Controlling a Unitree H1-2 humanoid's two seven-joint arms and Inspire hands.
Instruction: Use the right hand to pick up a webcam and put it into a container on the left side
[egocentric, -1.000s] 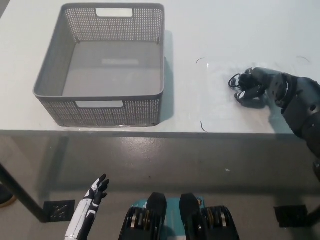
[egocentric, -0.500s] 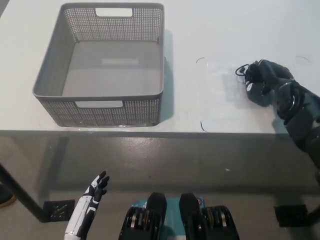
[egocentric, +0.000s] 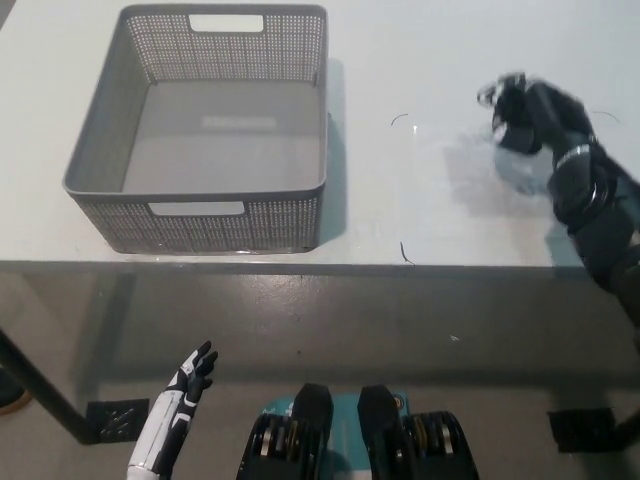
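Note:
My black right hand (egocentric: 535, 115) hangs above the white table (egocentric: 430, 200) at the right, blurred by motion. Its fingers are closed around a small black webcam (egocentric: 503, 101) with a loop of cable showing at the hand's left side. A faint shadow lies on the table under the hand. The grey perforated basket (egocentric: 110, 135) stands on the table's left part, with nothing inside it. My white left hand (egocentric: 180, 405) rests low at the lower left, below the table edge, fingers apart.
Thin dark corner marks (egocentric: 401, 120) outline a square on the table to the right of the basket. The table's front edge (egocentric: 300, 264) runs across the middle of the view, with grey floor below it.
My right hand has risen off the table with the webcam in it and moved farther back. The basket and left hand stay put.

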